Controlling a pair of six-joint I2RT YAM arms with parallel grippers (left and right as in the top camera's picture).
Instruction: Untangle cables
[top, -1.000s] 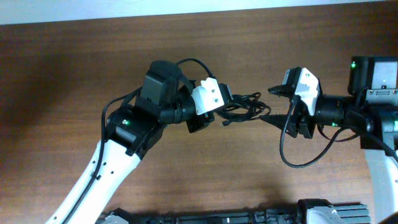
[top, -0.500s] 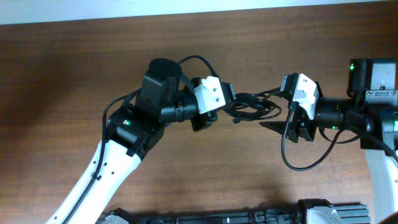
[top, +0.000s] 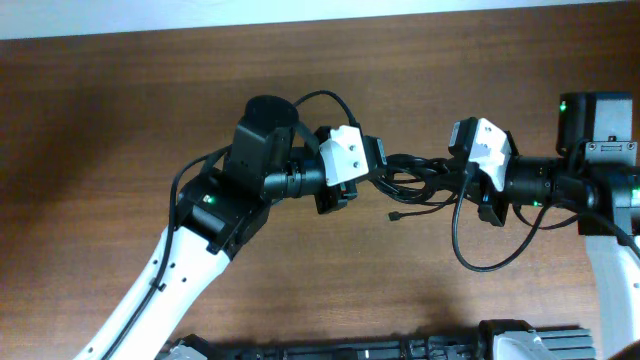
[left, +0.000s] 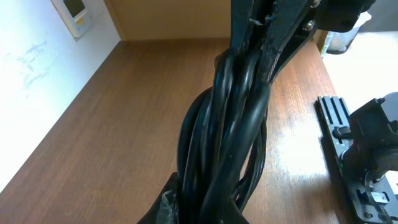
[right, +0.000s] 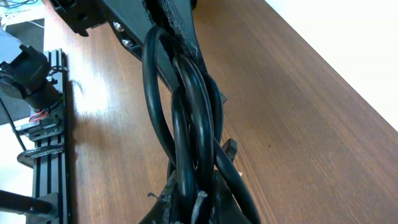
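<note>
Grained brown wooden table (top: 120, 150) under glossy black twisted cables (top: 412, 176), ends clenched in left tool (top: 378, 166) and right tool (top: 452, 172).

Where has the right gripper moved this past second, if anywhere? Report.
Nowhere: right gripper stayed in place, closing on the cable bundle.

Left pincer (top: 383, 166), right pincer (top: 447, 168) clamped, facing each other.

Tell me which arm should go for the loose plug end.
Left, probably: the loose plug lies nearer the left gripper than the right gripper, though both grip the cable bundle.
</note>
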